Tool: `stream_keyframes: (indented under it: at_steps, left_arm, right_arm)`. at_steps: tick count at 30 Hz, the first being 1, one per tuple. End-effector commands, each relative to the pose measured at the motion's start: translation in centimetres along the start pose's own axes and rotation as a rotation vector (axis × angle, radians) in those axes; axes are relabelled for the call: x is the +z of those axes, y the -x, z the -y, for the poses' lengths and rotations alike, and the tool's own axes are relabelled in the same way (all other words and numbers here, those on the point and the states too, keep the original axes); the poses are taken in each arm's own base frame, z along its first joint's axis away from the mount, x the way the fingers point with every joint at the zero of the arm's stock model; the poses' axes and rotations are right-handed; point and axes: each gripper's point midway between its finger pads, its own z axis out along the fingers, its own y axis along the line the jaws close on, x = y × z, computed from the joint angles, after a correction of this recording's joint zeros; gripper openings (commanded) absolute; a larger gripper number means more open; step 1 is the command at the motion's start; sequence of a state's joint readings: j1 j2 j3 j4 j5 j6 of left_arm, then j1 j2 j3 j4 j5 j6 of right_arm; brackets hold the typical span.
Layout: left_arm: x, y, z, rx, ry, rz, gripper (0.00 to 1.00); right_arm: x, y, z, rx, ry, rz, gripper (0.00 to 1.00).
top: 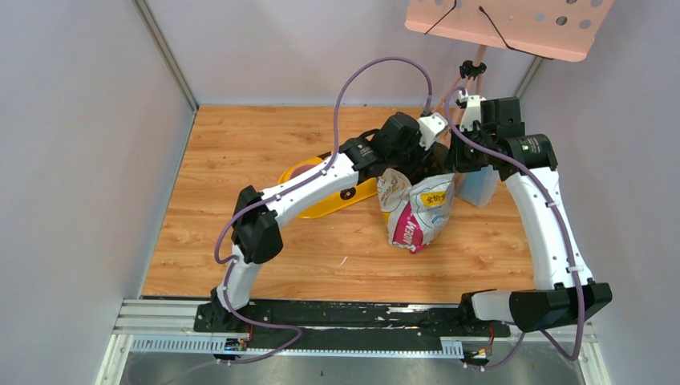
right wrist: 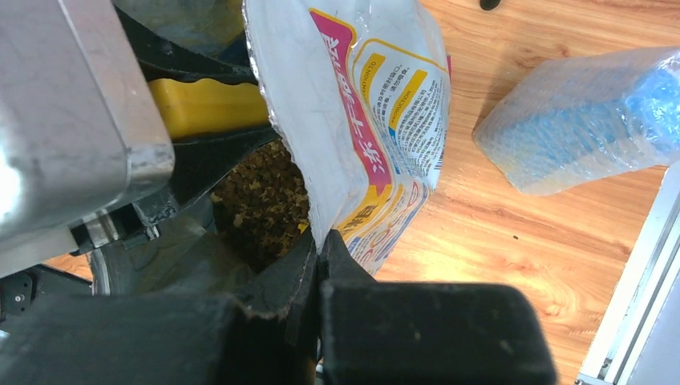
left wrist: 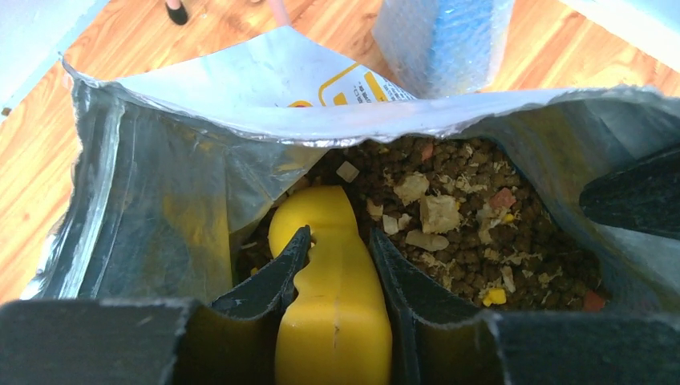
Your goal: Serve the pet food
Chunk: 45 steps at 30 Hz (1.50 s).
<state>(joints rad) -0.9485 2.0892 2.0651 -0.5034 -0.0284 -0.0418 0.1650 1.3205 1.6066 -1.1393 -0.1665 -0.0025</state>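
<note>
The pet food (left wrist: 481, 233) is a heap of dark brown kibble with pale and coloured bits, lying inside the open foil bag (left wrist: 184, 216). My left gripper (left wrist: 339, 234) reaches into the bag's mouth, shut on the handle of the yellow scoop (left wrist: 337, 321), whose front end dips into the kibble. The bag (top: 417, 208) stands upright at mid-table. My right gripper (right wrist: 319, 241) is shut on the bag's rim (right wrist: 353, 112), pinching the foil edge between its fingers. Kibble (right wrist: 261, 196) shows just inside that edge.
A yellow bowl (top: 298, 172) lies left of the bag, partly under my left arm. A blue bubble-wrapped block (top: 479, 186) stands close to the bag's right. A pink perforated board (top: 513, 24) hangs over the back right corner. Grey walls enclose the wooden table.
</note>
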Motion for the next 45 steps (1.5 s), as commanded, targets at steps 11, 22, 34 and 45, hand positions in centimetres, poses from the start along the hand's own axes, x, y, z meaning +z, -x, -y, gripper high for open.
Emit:
stream_keyframes:
  at_steps: [11, 22, 34, 45]
  left_arm:
    - [-3.8, -3.2, 7.6, 0.082, -0.494, -0.124, 0.0]
    - [-4.3, -2.8, 8.6, -0.01, -0.598, -0.121, 0.0]
    - [-3.4, -0.5, 4.8, -0.121, -0.36, -0.077, 0.0]
    - [-4.1, 2.2, 4.9, -0.224, -0.432, -0.014, 0.0]
  right_arm:
    - [-3.1, 5.0, -2.1, -0.013, 0.098, 0.246, 0.0]
    - [-3.1, 4.6, -1.9, -0.01, 0.09, 0.235, 0.0]
    - [-3.2, 4.8, -1.3, -0.012, 0.061, 0.245, 0.0]
    - [-3.0, 4.9, -1.0, -0.004, 0.048, 0.239, 0.0]
